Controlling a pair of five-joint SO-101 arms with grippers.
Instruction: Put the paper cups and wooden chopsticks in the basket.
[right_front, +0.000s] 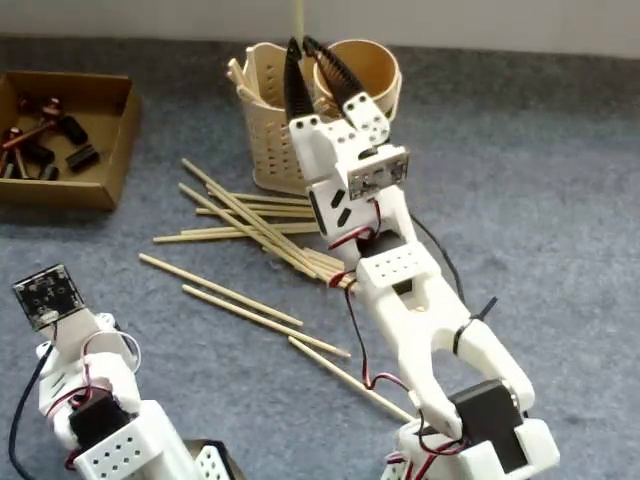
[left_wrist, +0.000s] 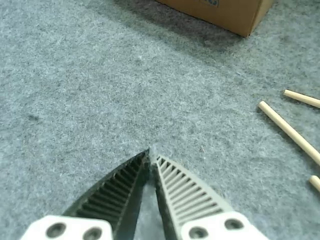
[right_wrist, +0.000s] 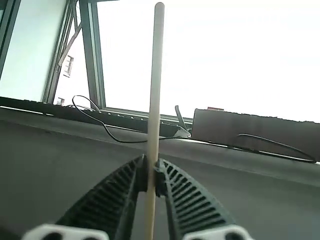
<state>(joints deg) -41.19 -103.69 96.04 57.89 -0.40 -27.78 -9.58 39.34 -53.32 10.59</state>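
Note:
My right gripper (right_front: 304, 46) is raised over the cream perforated basket (right_front: 267, 120), shut on a wooden chopstick (right_front: 298, 18) that stands upright between its fingers. The right wrist view shows that chopstick (right_wrist: 157, 75) pinched in the right gripper (right_wrist: 151, 169) and standing upright across the view. A brown paper cup (right_front: 368, 72) stands against the basket's right side; whether it is inside I cannot tell. Several chopsticks (right_front: 250, 228) lie scattered on the grey felt in front of the basket. My left gripper (left_wrist: 150, 156) is shut and empty, low over bare felt, with chopstick ends (left_wrist: 289, 131) off to one side.
An open cardboard box (right_front: 112, 150) of small parts sits at the far left, and its corner (left_wrist: 225, 12) shows in the left wrist view. The left arm's base (right_front: 100, 410) is at the front left. More chopsticks (right_front: 340, 372) lie near the right arm's base.

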